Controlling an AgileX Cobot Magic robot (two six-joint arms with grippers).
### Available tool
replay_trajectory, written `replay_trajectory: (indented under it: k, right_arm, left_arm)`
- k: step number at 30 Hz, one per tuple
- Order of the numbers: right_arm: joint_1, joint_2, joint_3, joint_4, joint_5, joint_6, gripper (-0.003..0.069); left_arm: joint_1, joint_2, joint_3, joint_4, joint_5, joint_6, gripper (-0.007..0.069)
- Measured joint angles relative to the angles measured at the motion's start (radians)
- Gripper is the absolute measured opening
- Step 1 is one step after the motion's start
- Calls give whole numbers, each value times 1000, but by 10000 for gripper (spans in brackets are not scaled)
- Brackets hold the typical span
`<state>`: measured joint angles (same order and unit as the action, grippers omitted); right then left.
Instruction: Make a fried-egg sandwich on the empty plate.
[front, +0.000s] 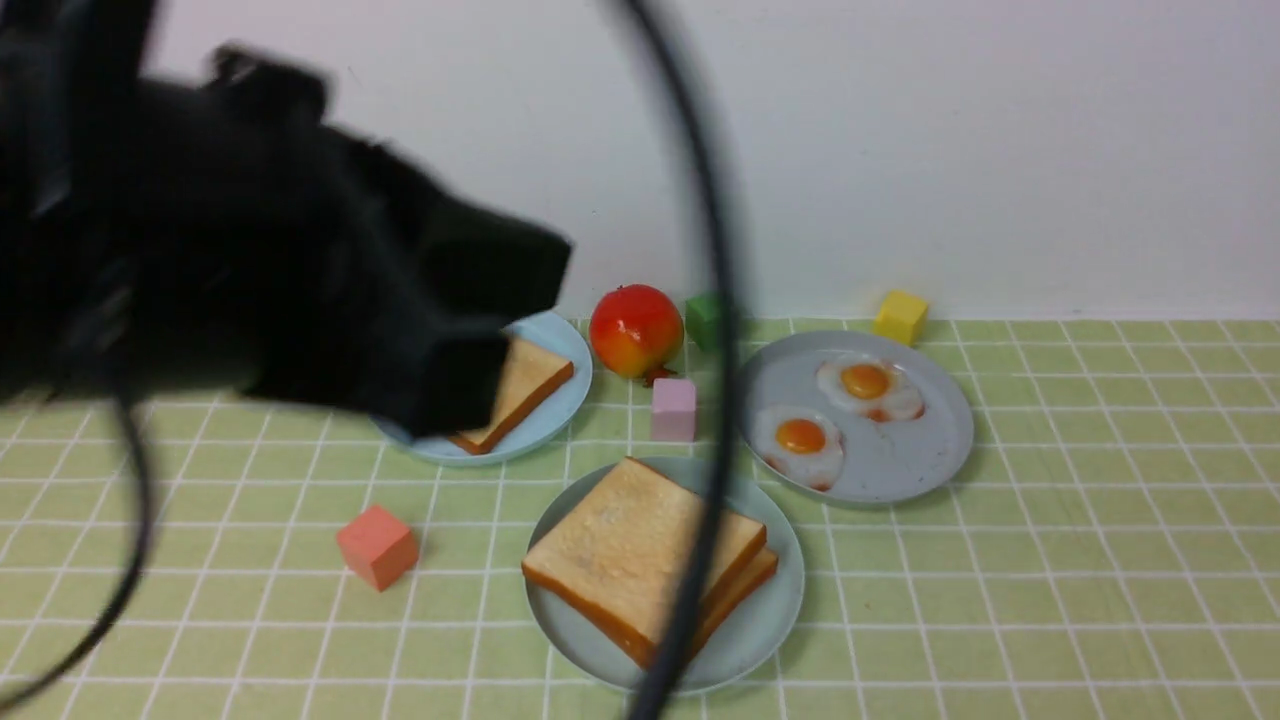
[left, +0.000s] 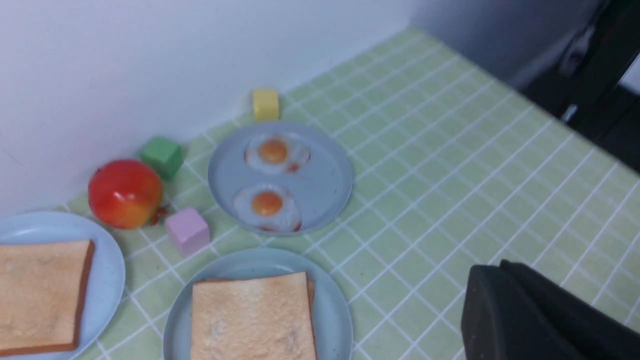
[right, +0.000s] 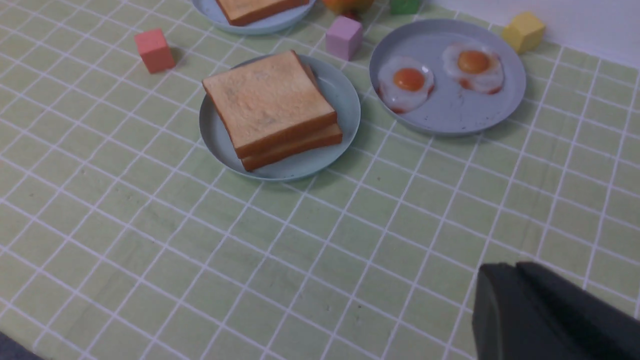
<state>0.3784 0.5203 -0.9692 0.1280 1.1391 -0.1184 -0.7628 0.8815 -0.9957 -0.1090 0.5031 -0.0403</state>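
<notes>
The pale mint-green plate (front: 780, 600) sits front centre and carries two toast slices (front: 630, 540) stacked one on the other; no egg shows between them. Two fried eggs (front: 800, 440) lie on a grey-lavender plate (front: 910, 450) to its right. A single toast (front: 525, 385) rests on the sky-blue plate (front: 565, 400) behind. My left arm (front: 300, 270) is a blurred black mass high over the left side, partly covering that plate. My left gripper (left: 492, 270) is shut with nothing in it, as is my right gripper (right: 505, 267), which hovers over bare cloth.
A red-orange fruit (front: 635, 330), a green cube (front: 704, 318), a pink cube (front: 673, 408) and a yellow cube (front: 900, 315) stand near the back wall. A coral cube (front: 377, 545) lies front left. A blurred black cable (front: 715, 350) crosses in front of the mint plate.
</notes>
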Motion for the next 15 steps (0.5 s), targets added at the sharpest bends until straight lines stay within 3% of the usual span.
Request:
replay_trajectory:
  k: [9, 15]
  right_arm:
    - [0, -39, 56, -2, 6, 98, 48]
    - [0, -106, 172, -2, -91, 171, 0]
  left_arm:
    - [0, -597, 668, -41, -521, 0, -13]
    - [0, -806, 810, -44, -539, 3, -13]
